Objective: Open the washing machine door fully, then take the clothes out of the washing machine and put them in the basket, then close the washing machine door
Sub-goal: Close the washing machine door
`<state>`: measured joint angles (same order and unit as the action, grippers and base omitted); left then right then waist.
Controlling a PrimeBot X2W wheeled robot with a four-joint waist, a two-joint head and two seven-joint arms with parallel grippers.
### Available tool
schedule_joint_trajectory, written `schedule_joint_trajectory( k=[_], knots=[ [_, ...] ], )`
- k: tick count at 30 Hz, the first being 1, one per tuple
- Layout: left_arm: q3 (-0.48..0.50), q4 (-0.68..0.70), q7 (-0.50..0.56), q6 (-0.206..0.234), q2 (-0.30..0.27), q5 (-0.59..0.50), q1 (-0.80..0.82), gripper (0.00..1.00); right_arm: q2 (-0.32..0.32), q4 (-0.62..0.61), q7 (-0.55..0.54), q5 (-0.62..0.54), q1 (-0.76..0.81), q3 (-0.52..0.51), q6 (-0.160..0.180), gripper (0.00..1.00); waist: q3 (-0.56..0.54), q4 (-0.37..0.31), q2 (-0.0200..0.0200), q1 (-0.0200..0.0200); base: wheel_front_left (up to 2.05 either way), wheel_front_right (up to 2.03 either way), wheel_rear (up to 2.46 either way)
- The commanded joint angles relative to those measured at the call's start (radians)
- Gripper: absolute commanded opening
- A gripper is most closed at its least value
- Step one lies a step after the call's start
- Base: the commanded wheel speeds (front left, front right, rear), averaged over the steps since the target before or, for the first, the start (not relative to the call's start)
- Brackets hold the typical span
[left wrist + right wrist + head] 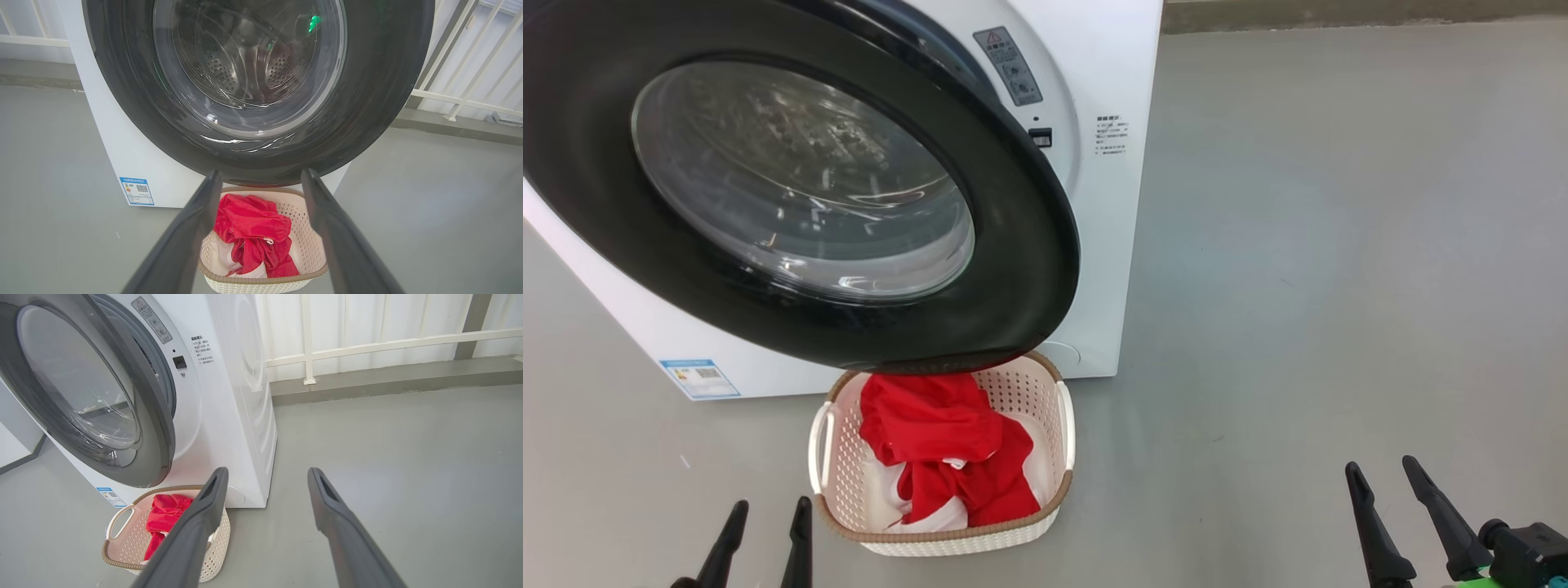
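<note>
left gripper (772,505): closest thing at the lower left of the head view. Two long dark fingers spread wide apart with nothing between them, hanging over the floor just short of the basket.
right gripper (1380,465): lower right, same deal: fingers apart and empty, over bare floor, well off to the right of the basket.
grey concrete-looking floor (1339,245): smooth, and everything stands on it.
small cream-white perforated plastic basket with a brown woven-look rim (841,478): sits upright on the floor right in front of the washer. Its back edge is tucked under the bottom of the door, and a white handle shows on each side.
bright red fabric clothes with white parts (931,425): piled inside the basket, bunched up in the middle. The red lies on top, with white poking out lower down and at the sides.
large round washing machine door with a glossy black rim (1029,269): swung out from the front, not shut. From the right wrist view you can see a gap between it and the opening. The bulging clear glass window (800,180) takes up its middle.
steel drum (245,69): visible through the glass from the left wrist view. Too many reflections to tell what's in there.
big white front-loading washing machine (1131,73): stands behind the door and basket. There's a grey warning sticker (1009,65) near the opening, and a small blue label (700,378) low on the front, left of the basket.
white railing (367,345): farthest back, along the wall behind the washer.
</note>
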<state>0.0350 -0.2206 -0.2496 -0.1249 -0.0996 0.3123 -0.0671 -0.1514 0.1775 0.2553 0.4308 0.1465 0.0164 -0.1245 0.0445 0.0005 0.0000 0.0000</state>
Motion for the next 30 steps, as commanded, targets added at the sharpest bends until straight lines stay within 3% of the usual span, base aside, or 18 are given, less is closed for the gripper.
schedule_joint_trajectory(
  k=[1, 20, 21, 23, 24, 30],
  knots=[
    [0.040, 0.020, -0.012, -0.006, -0.006, -0.012, 0.008, 1.00, -0.017, -0.023, 0.006, -0.004, -0.008, 0.021, -0.006, 1.00, 0.000, 0.001, 0.0000, 0.0000, 0.00, 0.00, 0.00],
    [0.024, 0.034, -0.012, -0.006, 0.000, -0.032, 0.018, 1.00, -0.016, -0.038, 0.006, -0.002, -0.024, 0.033, -0.006, 1.00, 0.003, 0.036, 0.0000, 0.0000, 0.00, 0.00, 0.00],
    [0.022, 0.034, -0.012, -0.006, 0.002, -0.032, 0.020, 1.00, -0.017, -0.039, 0.006, 0.000, -0.029, 0.041, -0.006, 0.60, 0.004, 0.043, 0.0000, 0.0000, 0.00, 0.00, 0.00],
    [0.017, 0.035, -0.012, -0.006, 0.006, -0.036, 0.022, 1.00, -0.022, -0.040, 0.006, 0.003, -0.043, 0.061, -0.006, 0.28, 0.006, 0.060, 0.0000, 0.0000, 0.00, 0.00, 0.00],
    [0.014, 0.036, -0.012, -0.006, 0.009, -0.037, 0.023, 1.00, -0.025, -0.039, 0.006, 0.005, -0.053, 0.070, -0.006, 0.00, 0.006, 0.069, 0.0000, 0.0000, 0.00, 0.00, 0.00],
    [0.010, 0.037, -0.012, -0.006, 0.026, -0.042, 0.032, 1.00, -0.034, -0.030, 0.006, 0.015, -0.137, 0.124, -0.006, 0.00, 0.013, 0.137, 0.0000, 0.0000, 0.00, 0.00, 0.00]
  ],
)
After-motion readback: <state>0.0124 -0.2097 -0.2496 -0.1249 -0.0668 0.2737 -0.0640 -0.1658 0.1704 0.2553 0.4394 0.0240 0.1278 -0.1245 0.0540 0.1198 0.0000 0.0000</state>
